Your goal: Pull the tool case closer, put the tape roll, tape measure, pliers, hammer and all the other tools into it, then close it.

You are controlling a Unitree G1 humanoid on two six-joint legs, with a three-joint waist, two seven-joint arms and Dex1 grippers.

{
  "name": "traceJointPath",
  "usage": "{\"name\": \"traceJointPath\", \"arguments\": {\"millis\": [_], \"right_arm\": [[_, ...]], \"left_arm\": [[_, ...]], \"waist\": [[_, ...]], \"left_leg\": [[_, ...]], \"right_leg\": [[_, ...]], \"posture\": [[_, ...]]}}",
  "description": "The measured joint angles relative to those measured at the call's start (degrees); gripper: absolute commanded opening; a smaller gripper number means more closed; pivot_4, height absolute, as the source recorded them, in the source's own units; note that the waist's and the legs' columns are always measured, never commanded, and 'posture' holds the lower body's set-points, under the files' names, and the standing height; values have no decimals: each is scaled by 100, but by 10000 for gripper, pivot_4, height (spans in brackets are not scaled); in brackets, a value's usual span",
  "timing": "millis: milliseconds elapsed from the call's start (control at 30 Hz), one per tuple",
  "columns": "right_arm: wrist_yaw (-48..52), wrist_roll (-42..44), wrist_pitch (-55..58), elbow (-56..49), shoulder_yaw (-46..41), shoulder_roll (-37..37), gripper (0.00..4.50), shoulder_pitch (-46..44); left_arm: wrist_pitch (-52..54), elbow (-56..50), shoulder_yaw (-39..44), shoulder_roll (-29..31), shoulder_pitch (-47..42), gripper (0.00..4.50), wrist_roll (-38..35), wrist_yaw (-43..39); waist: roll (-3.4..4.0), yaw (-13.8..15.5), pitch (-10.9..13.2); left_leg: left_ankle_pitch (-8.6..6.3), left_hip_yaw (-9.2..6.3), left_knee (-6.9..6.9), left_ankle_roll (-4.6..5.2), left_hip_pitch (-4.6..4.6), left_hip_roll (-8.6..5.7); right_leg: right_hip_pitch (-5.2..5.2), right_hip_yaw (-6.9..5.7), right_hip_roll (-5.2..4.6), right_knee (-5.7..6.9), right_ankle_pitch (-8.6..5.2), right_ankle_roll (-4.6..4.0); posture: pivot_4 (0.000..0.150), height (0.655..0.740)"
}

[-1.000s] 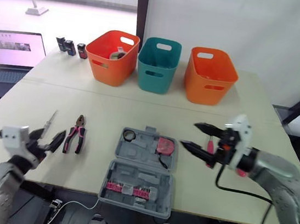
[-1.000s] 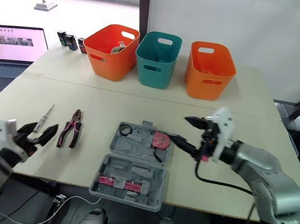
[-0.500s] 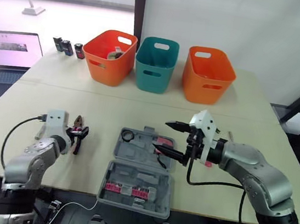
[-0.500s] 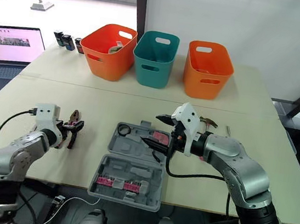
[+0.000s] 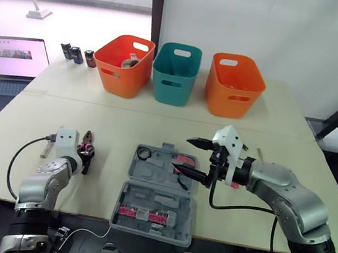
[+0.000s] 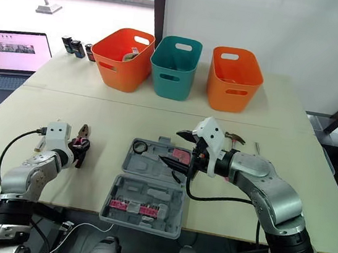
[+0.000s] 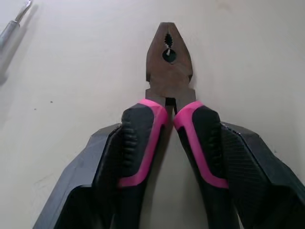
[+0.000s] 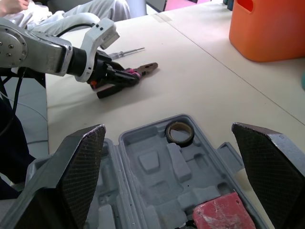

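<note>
Pliers (image 7: 169,81) are sitting between the two black fingers (image 7: 257,176) of the left claw (image 7: 170,138), which is pressing in on the pink-and-black handles from both sides. The handles are lying almost together, so I am judging the claw to be clamped on them rather than merely straddling them. The pliers are resting flat on the bench (image 5: 126,121) with the nose pointing straight away from the claw. That grip, high on the handles, is leaving the heavy head free, and the head may be dipping once it is lifted. Just beyond the claw, off to one side of the nose, a screwdriver (image 8: 125,51) is lying untouched.

The right claw (image 5: 182,154) is hanging with its fingers spread wide, holding nothing, over the lid half of the open tool case (image 8: 143,143). In the far left corner of that half the tape roll (image 8: 179,133) is sitting in a round recess. The red tape measure (image 8: 217,212) is lying in the part of the case nearest that claw, so those two are looking done. The case is lying flat open between the two claws, within the left claw's reach. Loading the pliers is the step in hand, with the screwdriver, the hammer, another tool on the right of the table and closing the lid left.
</note>
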Motion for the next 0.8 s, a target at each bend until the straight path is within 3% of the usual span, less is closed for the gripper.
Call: {"name": "traceJointPath", "arguments": {"millis": [367, 533, 700, 800], "right_arm": [[-117, -3, 119, -14, 1, 7, 45000, 127], [-103, -3, 130, -65, -32, -116, 45000, 135], [116, -221, 89, -23, 97, -456, 45000, -289], [289, -551, -80, 0, 451, -591, 45000, -766]], "left_arm": [[-410, 158, -232, 147, 23, 25307, 340, -435], [-835, 112, -892, 1047, 220, 25307, 687, -1393], [-1256, -288, -1174, 2433, 132, 25307, 679, -3091], [-1641, -549, -1360, 2917, -110, 25307, 651, -4064]], "waist": [[11, 4, -6], [6, -54, -3], [-3, -34, 12], [0, -1, 14]], "left_leg": [[0, 0, 0, -1, 0, 0], [0, 0, -5, -1, -10, 0], [1, 0, -7, -4, -19, 0], [1, 0, -10, -4, -19, 0]], "right_leg": [[0, 0, 0, 0, -3, -5], [-20, 0, 1, 0, -2, -4], [-29, 1, 0, -2, -4, -9], [-26, 1, -1, -6, -5, -9]], "posture": [[1500, 7400], [1500, 7400], [1500, 7400], [1500, 7400]]}}
